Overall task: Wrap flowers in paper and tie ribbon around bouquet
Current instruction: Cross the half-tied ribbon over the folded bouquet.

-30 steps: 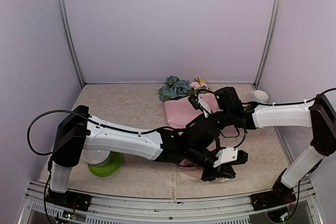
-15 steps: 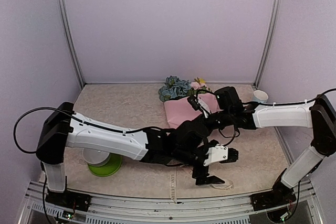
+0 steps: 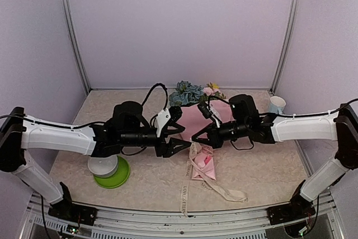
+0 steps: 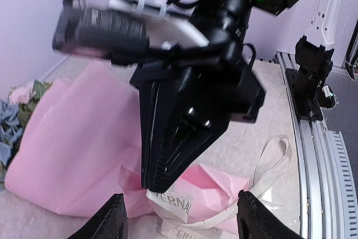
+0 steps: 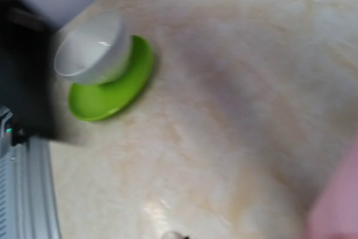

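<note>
The bouquet lies mid-table: pink paper [image 3: 193,118] wrapped round the flowers [image 3: 187,92], blue and pink heads pointing to the back wall. Its crumpled narrow end [image 3: 205,163] points to the front. The cream lettered ribbon [image 3: 185,188] hangs from that end and trails to the front edge, with a loop off to the right. My right gripper [image 4: 159,183] is shut on the ribbon [image 4: 174,201] just above the narrow end. My left gripper [image 4: 184,219] stands open, close in front of that grip, with nothing between its fingers. In the top view it [image 3: 182,138] faces the right gripper [image 3: 197,140].
A white bowl [image 3: 102,166] sits on a green plate [image 3: 116,178] at the front left, under the left arm. A small cup [image 3: 277,103] stands at the back right corner. The metal rail [image 3: 184,219] runs along the front edge.
My left gripper has opened and let go of the ribbon, then the arm swung back from the front right to the left of the bouquet. The ribbon's loop now lies on the table.
</note>
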Motion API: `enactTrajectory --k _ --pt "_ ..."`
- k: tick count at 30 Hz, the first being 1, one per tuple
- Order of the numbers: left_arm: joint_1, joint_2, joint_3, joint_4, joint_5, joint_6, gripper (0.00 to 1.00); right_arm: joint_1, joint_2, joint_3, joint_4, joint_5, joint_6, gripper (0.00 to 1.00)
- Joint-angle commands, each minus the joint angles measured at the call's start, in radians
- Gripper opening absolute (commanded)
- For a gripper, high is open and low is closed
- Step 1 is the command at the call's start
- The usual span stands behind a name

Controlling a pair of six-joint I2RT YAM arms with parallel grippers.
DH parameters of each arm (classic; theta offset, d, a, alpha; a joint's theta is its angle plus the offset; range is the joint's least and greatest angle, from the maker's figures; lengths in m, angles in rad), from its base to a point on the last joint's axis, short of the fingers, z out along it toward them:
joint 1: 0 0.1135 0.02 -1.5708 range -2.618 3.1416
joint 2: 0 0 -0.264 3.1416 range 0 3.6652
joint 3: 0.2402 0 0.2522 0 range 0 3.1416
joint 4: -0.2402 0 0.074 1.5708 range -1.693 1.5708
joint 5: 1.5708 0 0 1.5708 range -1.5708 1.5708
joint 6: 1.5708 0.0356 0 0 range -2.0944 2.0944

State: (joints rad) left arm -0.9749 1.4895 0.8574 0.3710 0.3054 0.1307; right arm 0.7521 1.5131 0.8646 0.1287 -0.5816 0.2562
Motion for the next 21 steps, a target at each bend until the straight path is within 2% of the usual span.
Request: enactTrajectory --k 1,5,9,13,19,21 --pt "0.018 0.054 -0.034 0.058 -0.012 -0.025 0.67 0.054 0.001 0.0 0.084 0.019 0.054 0.0" --pt "0.034 0.108 -0.038 0.115 -0.036 -0.056 0.65 0.068 0.034 0.006 0.157 0.008 0.105 0.0" --pt "0.05 0.142 -0.061 0.211 0.01 -0.095 0.56 0.08 0.062 0.02 0.183 0.0 0.129 0.0" --pt "0.053 0.192 -0.049 0.228 0.026 -0.111 0.3 0.082 0.075 0.023 0.183 0.014 0.139 0.0" --pt "0.06 0.218 -0.049 0.262 0.1 -0.13 0.28 0.082 0.067 0.012 0.191 0.036 0.155 0.0" --pt "0.064 0.216 -0.047 0.257 0.112 -0.135 0.33 0.082 0.067 0.013 0.191 0.038 0.154 0.0"
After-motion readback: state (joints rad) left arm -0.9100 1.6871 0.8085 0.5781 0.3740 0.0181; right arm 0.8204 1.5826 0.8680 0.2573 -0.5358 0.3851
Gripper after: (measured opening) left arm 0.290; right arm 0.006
